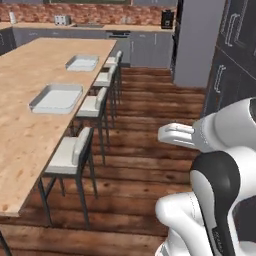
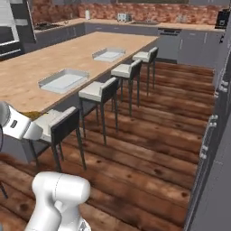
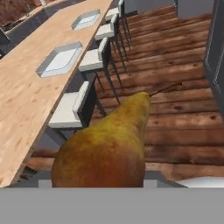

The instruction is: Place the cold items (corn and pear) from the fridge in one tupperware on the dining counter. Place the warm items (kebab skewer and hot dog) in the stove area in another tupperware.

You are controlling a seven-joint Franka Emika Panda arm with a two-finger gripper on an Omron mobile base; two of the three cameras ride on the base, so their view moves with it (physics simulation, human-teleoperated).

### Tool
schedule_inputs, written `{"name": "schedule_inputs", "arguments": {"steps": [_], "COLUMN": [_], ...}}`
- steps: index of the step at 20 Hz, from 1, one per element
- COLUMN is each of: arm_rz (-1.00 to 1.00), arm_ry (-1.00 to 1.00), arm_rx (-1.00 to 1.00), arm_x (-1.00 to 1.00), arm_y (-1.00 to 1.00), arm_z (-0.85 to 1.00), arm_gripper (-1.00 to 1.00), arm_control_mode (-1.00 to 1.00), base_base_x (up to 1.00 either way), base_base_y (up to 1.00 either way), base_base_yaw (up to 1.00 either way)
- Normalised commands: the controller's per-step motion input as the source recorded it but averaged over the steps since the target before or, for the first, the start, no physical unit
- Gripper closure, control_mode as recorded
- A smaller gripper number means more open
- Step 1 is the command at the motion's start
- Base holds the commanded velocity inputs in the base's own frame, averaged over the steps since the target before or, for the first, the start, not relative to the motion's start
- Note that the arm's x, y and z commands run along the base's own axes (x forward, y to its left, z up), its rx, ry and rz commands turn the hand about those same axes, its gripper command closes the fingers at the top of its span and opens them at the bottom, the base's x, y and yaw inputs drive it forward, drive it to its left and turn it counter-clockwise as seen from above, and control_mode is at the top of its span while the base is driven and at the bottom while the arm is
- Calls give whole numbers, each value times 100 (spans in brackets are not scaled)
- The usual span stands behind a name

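The pear [image 3: 107, 144] fills the lower middle of the hand view, golden-brown, its neck and thin stem pointing away over the wooden floor [image 3: 175, 87]. It sits right at the end effector, which appears closed on it, though the fingertips themselves are hidden behind the fruit.

The main risk is judged to be the fruit slipping. A pear is rounded and tapering, so a grip on its fat lower half could let it rotate or squirt out while the base or arm swings toward the desk [image 1: 30, 125]. A drop here would land on the floor near the stools [image 1: 75, 152], out of easy reach. A second risk is choosing the wrong container: two shallow clear tupperware trays lie on the desk, the nearer tray [image 1: 56, 98] and the farther tray [image 1: 82, 63], and both look empty as far as can be told.

The desk is long, light wood-grain, with pale cushioned stools tucked along its near edge. Beyond it run grey cabinets [image 1: 145, 47] under a brick backsplash [image 1: 100, 12], and dark tall cabinet fronts [image 2: 216, 135] line the opposite side.
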Motion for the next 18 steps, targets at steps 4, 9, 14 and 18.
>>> {"name": "schedule_inputs", "arguments": {"steps": [4, 9, 14, 18], "arm_rz": [0, 0, 0, 0], "arm_ry": [0, 0, 0, 0], "arm_rx": [0, 0, 0, 0], "arm_x": [0, 0, 0, 0], "arm_y": [0, 0, 0, 0], "arm_z": [0, 0, 0, 0], "arm_gripper": [100, 100, 100, 100], "arm_control_mode": [100, 100, 100, 100], "base_base_x": [100, 99, 100, 100], "base_base_y": [-41, -66, -83, -86], "base_base_yaw": [99, 84, 56, 49]}}
